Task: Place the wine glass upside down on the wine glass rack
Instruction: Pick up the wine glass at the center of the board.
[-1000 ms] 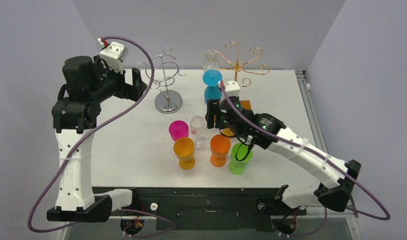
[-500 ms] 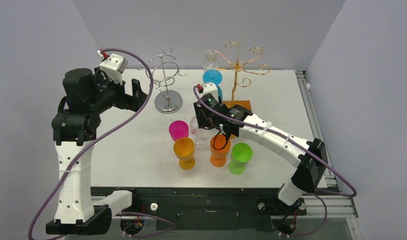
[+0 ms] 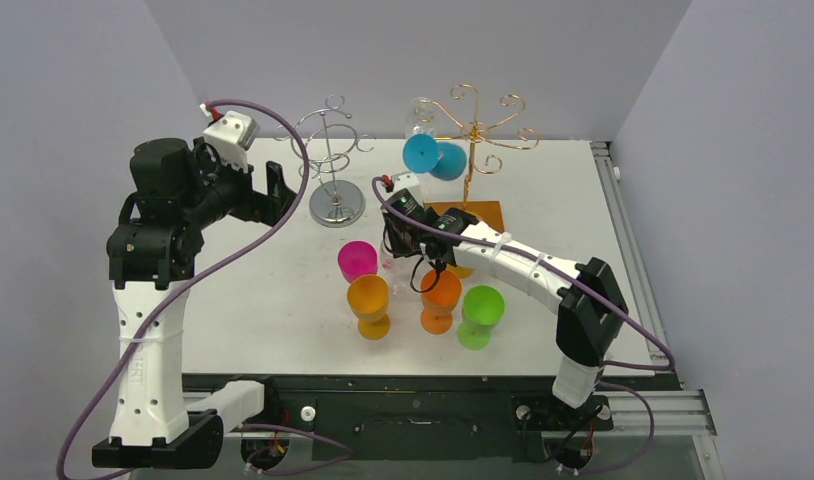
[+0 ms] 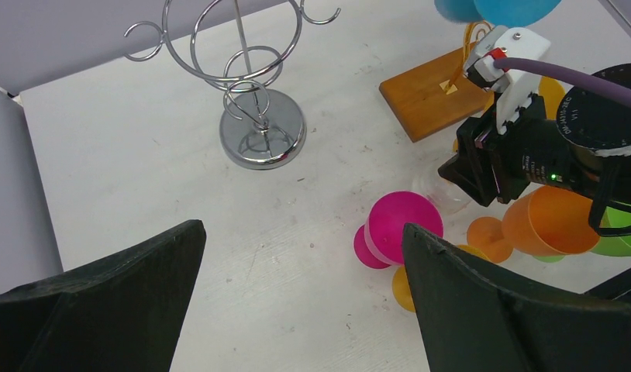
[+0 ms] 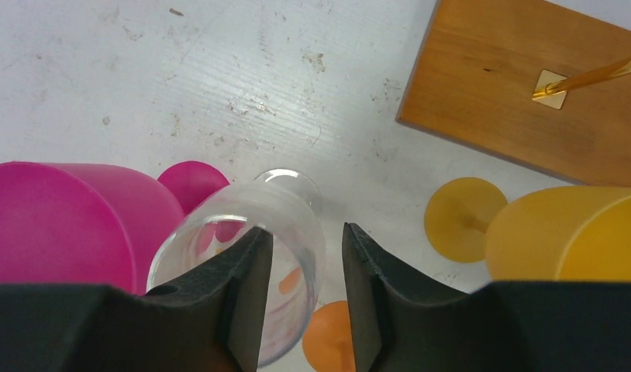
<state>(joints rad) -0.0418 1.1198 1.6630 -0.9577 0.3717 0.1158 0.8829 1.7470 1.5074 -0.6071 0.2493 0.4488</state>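
**Right gripper at the clear glass, grip not confirmed**

Clear glass (image 5: pixel 262 256) stands upright among the coloured cups, just beside the pink cup (image 3: pixel 357 260) and behind the two orange cups (image 3: pixel 440 298). It is the only transparent stemmed piece loose on the table (image 3: pixel 263 290), so judged the task item.

Right gripper (image 5: pixel 305 298): the wrist view shows its two fingers either side of the rim wall, one seemingly over the bowl mouth, the other outside. The gap is narrow, but contact with the glass cannot be made out; whether it is pinching yet, cannot tell. Approach is from above and the right, presumably because the pink cup and orange cups crowd the near sides.

Left gripper (image 4: pixel 297 310): jaws spread wide, holding nothing, raised over the left of the table and looking down at the silver rack (image 4: pixel 254 116). Judged parked clear of the right arm's reach.

Racks: the silver rack hangs nothing. The gold rack (image 3: pixel 473 125) on its wooden base (image 5: pixel 529 101) already carries a blue glass (image 3: pixel 430 157) hanging bowl-down, with another clear one apparently behind it.

Judgement: early stage, pick-up. A rim hold on thin glass is slippery, and neighbours stand near enough to be knocked on lift. The glass must then be inverted so its foot slides into a hook.
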